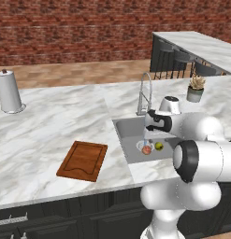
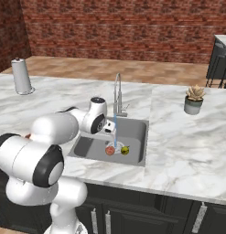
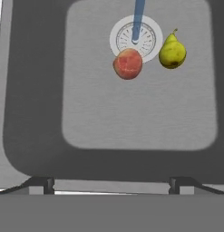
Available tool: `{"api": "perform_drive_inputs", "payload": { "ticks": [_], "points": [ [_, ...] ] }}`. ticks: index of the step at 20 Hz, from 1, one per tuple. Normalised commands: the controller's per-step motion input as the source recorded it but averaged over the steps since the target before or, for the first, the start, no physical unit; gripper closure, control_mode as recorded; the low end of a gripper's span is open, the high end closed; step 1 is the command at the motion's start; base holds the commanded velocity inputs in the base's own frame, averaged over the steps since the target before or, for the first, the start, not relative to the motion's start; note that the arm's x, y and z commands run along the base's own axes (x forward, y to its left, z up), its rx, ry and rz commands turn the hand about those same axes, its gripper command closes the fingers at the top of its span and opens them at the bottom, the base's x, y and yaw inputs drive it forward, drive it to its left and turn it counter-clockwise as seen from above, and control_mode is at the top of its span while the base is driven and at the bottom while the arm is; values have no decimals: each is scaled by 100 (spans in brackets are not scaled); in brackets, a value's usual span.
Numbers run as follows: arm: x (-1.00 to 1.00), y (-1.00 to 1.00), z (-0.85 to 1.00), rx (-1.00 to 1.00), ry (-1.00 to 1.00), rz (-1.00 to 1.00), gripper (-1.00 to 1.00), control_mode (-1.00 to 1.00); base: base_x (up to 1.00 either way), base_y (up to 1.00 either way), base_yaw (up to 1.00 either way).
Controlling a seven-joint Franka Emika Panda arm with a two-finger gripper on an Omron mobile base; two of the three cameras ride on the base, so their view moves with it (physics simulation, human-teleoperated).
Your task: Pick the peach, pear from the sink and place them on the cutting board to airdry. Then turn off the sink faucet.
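The peach [image 3: 128, 64] [image 1: 146, 150] [image 2: 110, 150] lies on the floor of the sink [image 3: 131, 118] [image 1: 126, 135] [image 2: 135, 130], beside the white-ringed drain. Just right of it in the hand view lies the yellow-green pear [image 3: 172, 50] [image 1: 159, 146] [image 2: 125, 149]. A blue stream of water [image 3: 138, 18] falls from the sink faucet [image 1: 145, 93] [image 2: 117, 93] onto the drain. My gripper [image 3: 112, 183] hangs open above the basin's near side, well clear of both fruits, with nothing between its fingers. The cutting board [image 1: 84, 160] lies bare on the counter left of the sink.
A paper-towel roll [image 1: 8, 92] [image 2: 21, 76] stands at the counter's far left. A potted plant [image 1: 196, 88] [image 2: 194, 99] sits to the right of the sink. Dark bar stools [image 1: 175, 58] line a second counter beyond.
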Motion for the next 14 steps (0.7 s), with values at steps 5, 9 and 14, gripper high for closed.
{"api": "perform_drive_inputs", "payload": {
  "ticks": [5, 9, 14],
  "points": [
    [14, -1, -20, 0, 0, 0, -100, -100, 0, 0, 0],
    [11, 0, -16, 0, 0, 0, -100, -100, 0, 0, 0],
    [13, -1, -17, 0, 0, 0, -100, -100, 0, 0, 0]
  ]
}}
